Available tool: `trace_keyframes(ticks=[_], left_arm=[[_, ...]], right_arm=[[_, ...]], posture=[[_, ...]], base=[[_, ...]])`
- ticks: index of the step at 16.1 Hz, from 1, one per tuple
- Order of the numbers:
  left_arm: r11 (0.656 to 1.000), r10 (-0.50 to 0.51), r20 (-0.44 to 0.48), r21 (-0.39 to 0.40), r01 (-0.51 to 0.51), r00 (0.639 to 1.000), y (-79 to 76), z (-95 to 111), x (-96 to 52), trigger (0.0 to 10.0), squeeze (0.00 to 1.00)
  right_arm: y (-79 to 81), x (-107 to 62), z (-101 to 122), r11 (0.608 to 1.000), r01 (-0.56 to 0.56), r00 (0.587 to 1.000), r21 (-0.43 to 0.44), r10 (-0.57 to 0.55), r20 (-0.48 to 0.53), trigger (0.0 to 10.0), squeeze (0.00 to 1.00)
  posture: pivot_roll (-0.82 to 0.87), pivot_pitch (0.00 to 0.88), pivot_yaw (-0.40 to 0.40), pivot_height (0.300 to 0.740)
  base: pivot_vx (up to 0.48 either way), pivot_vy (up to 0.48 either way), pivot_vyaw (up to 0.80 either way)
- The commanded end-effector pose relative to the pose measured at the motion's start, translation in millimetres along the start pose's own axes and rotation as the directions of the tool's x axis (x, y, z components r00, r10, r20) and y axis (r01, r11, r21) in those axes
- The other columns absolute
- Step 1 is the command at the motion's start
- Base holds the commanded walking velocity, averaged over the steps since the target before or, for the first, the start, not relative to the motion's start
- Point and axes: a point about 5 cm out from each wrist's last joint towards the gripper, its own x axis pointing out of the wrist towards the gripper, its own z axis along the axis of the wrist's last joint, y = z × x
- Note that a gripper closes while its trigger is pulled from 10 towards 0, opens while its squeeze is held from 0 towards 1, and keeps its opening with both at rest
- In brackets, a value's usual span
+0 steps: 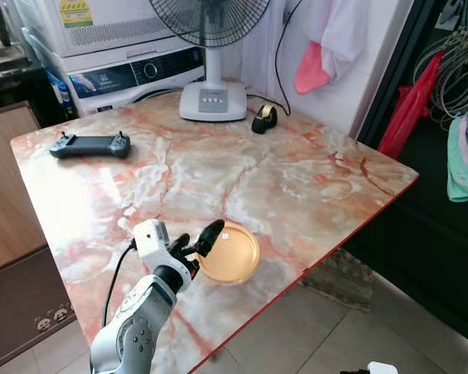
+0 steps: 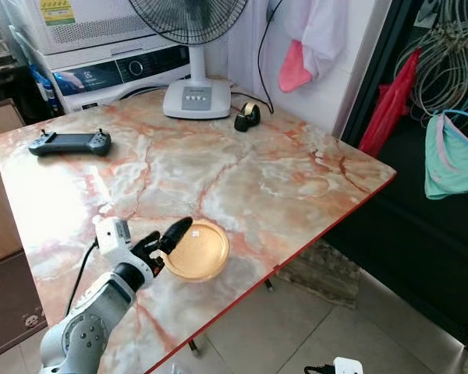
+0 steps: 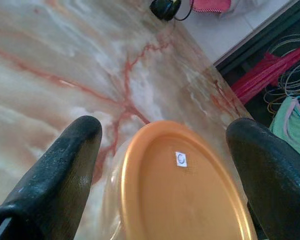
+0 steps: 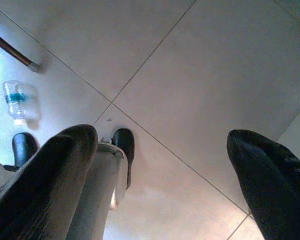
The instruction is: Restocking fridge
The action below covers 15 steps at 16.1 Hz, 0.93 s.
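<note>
Left claw (image 1: 196, 243) spread wide at near rim of orange-lidded container (image 1: 228, 253), gripping nothing. Container sits on marble tabletop (image 1: 281, 179) near front edge. Right claw (image 4: 160, 165) open, empty, hanging over floor. Judgement: early stage, pickup not yet made, fridge trip remains.

Bright even daylight; head views sharp w/ soft glare on the tabletop (image 1: 296, 179) near its left edge. Wrist views softer: black fingers (image 3: 60, 175) blurred up close, floor (image 4: 200, 75) washed pale, dark beyond tabletop's right edge.
</note>
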Motion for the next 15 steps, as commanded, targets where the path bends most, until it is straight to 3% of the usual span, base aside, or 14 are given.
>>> trace_keyframes(ticks=[1,4,8,10,15], left_arm=[[1.0,-0.001,-0.015,-0.009,0.001,1.0,-2.2,-0.8,-3.0,10.0,0.0],[1.0,0.014,-0.02,-0.019,-0.014,1.0,-3.7,1.0,-7.5,10.0,0.0],[0.992,0.122,0.033,-0.027,-0.121,0.992,6.8,6.6,-10.1,10.0,0.0],[0.995,0.084,-0.001,-0.057,-0.083,0.997,4.9,2.2,-5.4,10.0,0.0],[0.999,0.02,-0.07,-0.03,-0.023,0.997,-3.8,-10.1,3.6,10.0,0.0]], right_arm=[[-2.7,-0.5,0.4,1.0,0.004,1.0,-0.009,-0.004,0.001,10.0,0.0],[-2.6,-0.5,0.4,1.0,0.003,1.0,-0.011,-0.003,0.001,10.0,0.0],[-2.4,-0.4,0.5,1.0,0.001,1.0,-0.019,-0.001,-0.002,10.0,0.0],[-2.7,-0.4,1.1,1.0,0.001,1.0,-0.023,-0.001,-0.002,10.0,0.0],[-3.1,-0.4,1.5,1.0,0.003,1.0,-0.021,-0.003,0.0,10.0,0.0]], posture=[[0.08,0.0,-0.06,0.74],[0.08,0.0,-0.06,0.74],[0.09,0.0,-0.063,0.74],[0.09,0.0,-0.065,0.74],[0.08,0.0,-0.065,0.74]], base=[[0.0,0.0,0.0],[0.0,0.0,0.0],[0.0,0.0,0.0],[0.0,0.0,0.0],[0.0,0.0,0.0]])
